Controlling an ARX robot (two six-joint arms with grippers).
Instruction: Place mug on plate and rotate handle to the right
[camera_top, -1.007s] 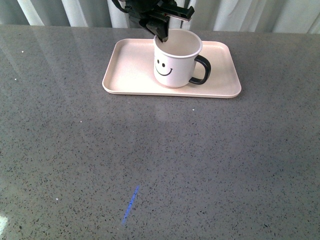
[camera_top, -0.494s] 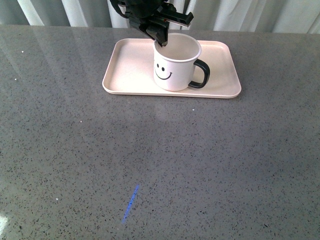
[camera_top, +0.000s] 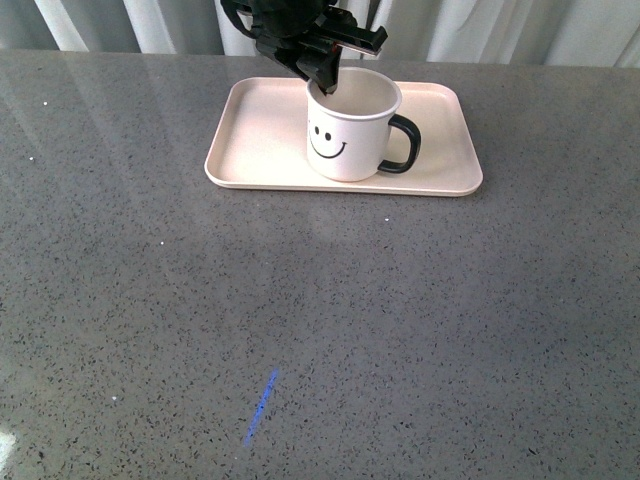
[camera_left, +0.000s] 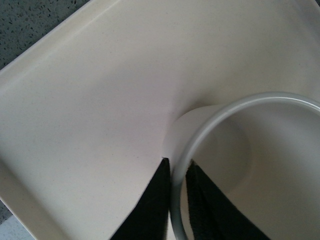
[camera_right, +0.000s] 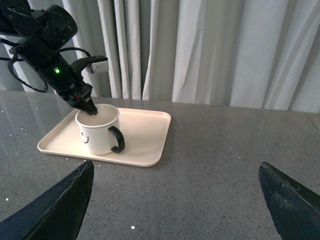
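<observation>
The white mug (camera_top: 347, 130) with its black smiley face stands upright on the pale pink plate (camera_top: 260, 150) at the far middle of the table. Its black handle (camera_top: 405, 145) points to the right in the front view. My left gripper (camera_top: 324, 82) reaches down from behind and is shut on the mug's rim at its back left, one finger inside and one outside. The left wrist view shows the rim (camera_left: 200, 130) pinched between the two black fingers (camera_left: 155, 200). My right gripper (camera_right: 175, 192) is open over bare table, well away from the mug (camera_right: 97, 131) and the plate (camera_right: 145, 135).
Grey speckled tabletop (camera_top: 320, 330) stretches from the plate to the near edge. White curtains (camera_right: 225, 50) hang behind the table. A short blue streak of light (camera_top: 260, 408) lies on the near surface.
The mug has shifted very slightly on the plate with my left gripper still on its rim; the handle stays pointing right.
</observation>
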